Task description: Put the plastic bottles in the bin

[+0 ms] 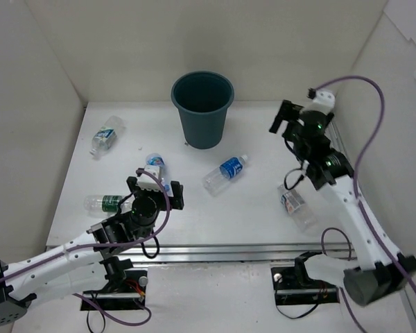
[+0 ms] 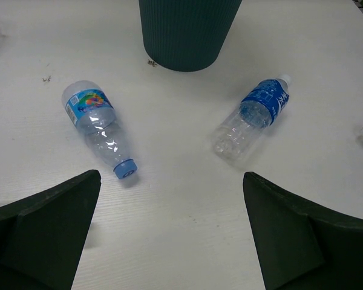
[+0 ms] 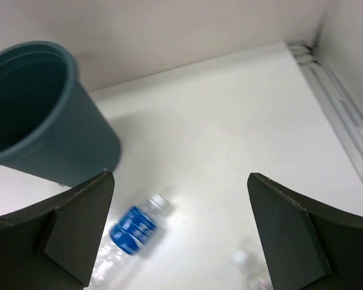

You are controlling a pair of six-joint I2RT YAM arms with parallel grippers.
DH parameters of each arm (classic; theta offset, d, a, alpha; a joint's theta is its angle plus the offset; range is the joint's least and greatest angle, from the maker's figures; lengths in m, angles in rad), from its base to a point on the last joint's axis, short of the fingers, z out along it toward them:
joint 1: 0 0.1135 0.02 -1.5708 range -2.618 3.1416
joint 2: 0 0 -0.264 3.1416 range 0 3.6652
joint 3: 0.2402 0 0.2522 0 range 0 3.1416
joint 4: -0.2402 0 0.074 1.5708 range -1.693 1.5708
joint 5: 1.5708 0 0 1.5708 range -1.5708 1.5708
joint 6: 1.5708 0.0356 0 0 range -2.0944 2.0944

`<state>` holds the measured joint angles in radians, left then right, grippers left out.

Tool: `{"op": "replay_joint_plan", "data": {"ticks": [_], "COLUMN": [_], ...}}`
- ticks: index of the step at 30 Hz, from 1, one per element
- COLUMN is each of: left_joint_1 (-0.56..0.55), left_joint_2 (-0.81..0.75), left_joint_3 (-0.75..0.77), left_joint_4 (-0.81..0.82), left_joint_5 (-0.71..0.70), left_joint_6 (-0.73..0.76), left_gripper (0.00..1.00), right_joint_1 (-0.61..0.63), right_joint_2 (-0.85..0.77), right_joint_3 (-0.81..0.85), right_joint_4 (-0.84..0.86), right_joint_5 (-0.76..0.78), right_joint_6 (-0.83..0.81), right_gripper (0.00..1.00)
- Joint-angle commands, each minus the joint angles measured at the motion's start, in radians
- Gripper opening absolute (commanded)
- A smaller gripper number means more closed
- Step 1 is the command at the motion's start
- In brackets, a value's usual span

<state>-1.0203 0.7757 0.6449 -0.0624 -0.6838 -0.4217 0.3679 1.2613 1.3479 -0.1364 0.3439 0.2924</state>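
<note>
The dark teal bin (image 1: 202, 107) stands upright at the back middle. Several clear plastic bottles lie on the table: one at the far left (image 1: 107, 135), one with a blue cap (image 1: 155, 165) just beyond my left gripper, a green-banded one (image 1: 107, 202) left of it, a blue-banded one (image 1: 226, 173) in the middle, and one (image 1: 297, 205) under my right arm. My left gripper (image 1: 154, 189) is open and empty, raised over the table. My right gripper (image 1: 286, 119) is open and empty, raised to the right of the bin.
White walls close in the table on the left, back and right. A metal rail (image 1: 215, 251) runs along the near edge. In the left wrist view the bin (image 2: 187, 30) stands ahead, with the blue-capped bottle (image 2: 100, 124) on the left and the blue-banded one (image 2: 254, 118) on the right.
</note>
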Motion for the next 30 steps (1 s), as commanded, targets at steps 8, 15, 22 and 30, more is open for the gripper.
{"op": "replay_joint_plan", "data": {"ticks": [8,15,22,30], "left_joint_1": [0.019,0.019,0.019,0.019], "left_joint_2": [-0.021,-0.023,0.011,0.019], "left_joint_3": [0.024,0.019,0.024,0.027], "left_joint_4": [0.055,0.082,0.084,0.084], "left_joint_5": [0.069,0.084,0.072,0.075], "left_joint_6": [-0.005,0.001,0.003,0.004], "left_gripper": [1.00,1.00,1.00,1.00], "right_joint_1": [-0.136,-0.161,-0.167,-0.178], "right_joint_2": [-0.339,-0.336,-0.181,0.035], "right_joint_3": [-0.447,-0.596,-0.576,-0.484], "right_joint_4": [-0.193,-0.229,-0.256,-0.278], "right_joint_5": [-0.137,-0.146,-0.108,-0.089], "right_joint_6": [0.071,0.090,0.079,0.044], "right_gripper": [0.91,0.94,0.98,0.98]}}
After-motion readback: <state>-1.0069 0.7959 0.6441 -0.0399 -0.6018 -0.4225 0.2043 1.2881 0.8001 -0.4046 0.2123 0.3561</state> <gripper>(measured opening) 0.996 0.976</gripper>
